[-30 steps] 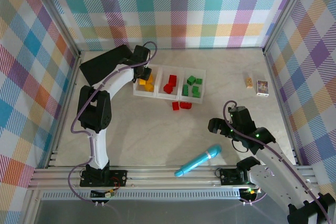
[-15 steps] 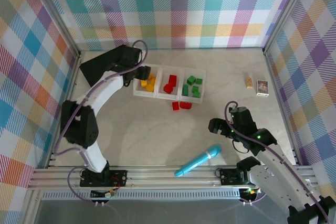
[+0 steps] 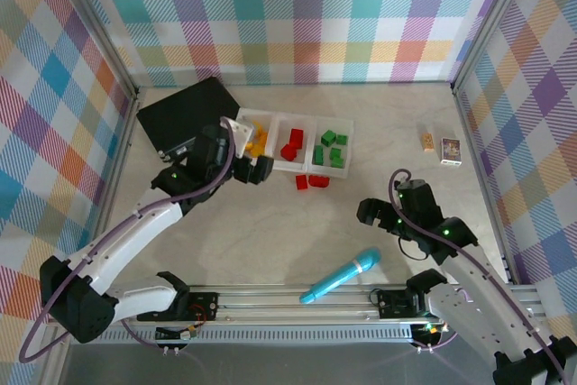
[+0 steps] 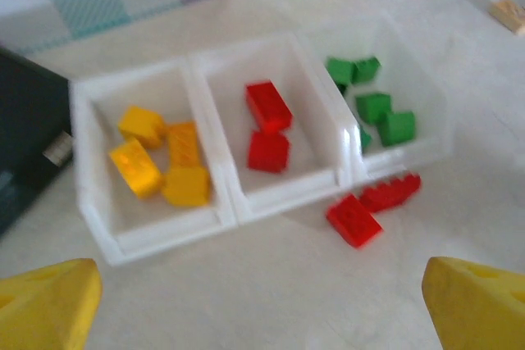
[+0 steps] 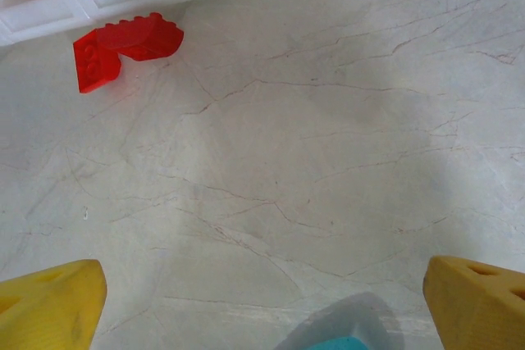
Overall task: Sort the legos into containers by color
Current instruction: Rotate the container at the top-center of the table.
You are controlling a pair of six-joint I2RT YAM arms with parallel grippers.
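Overhead, blue stick (image 3: 340,278) near the right hand (image 3: 368,215)

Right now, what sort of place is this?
Probably a robot test cell, not a home: plaid backdrop walls, aluminium rail along the near edge, tray of legos on a pale table.

A flat black case (image 3: 183,111) lies back-left, a blue stick (image 3: 340,276) front-center, two small boxes (image 3: 451,150) far right.
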